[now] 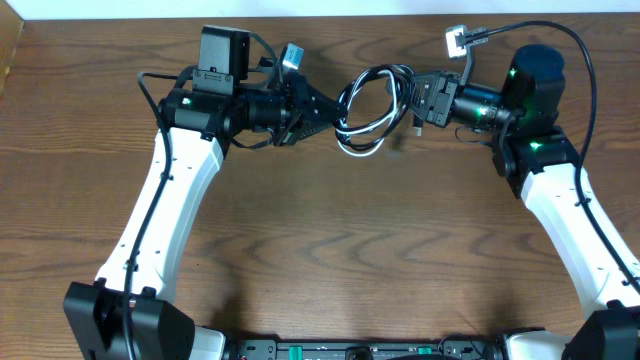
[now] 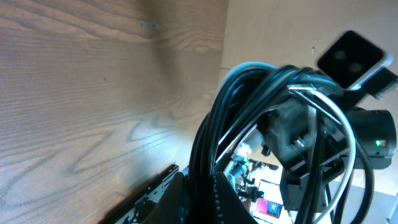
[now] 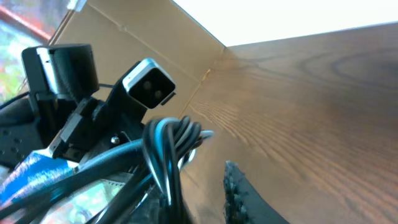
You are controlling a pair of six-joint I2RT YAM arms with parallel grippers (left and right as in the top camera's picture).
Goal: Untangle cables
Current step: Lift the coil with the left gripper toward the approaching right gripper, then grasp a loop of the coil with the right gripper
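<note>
Dark brown wood with a broad, wavy grain covers the whole table (image 1: 330,250), and the wrist views show a plain cardboard wall (image 3: 124,31) standing at each side edge, with bright light above it. The cables (image 1: 372,112) hang together as one looped bundle near the far middle of the table, black strands wound round with the white cord (image 1: 355,150), which shows most clearly along the bundle's near edge. Whether the bundle touches the wood cannot be told from above. Just to the left of the bundle, and touching it, is the left gripper (image 1: 328,112). Its jaws are closed tight on the strands, which in the left wrist view rise straight out from between its fingers in a thick sheaf. Just to the right of the bundle is the right gripper (image 1: 418,100), its tip up against the loops. In its own wrist view the strands pass down beside one ribbed finger (image 3: 233,186) (the other finger is hidden), so I cannot tell whether the jaws have pinched them. Farther out from the bundle on both sides, the white arm links slope back toward the near edge of the table, with green lights glowing on the right arm's black housing (image 1: 530,75).
</note>
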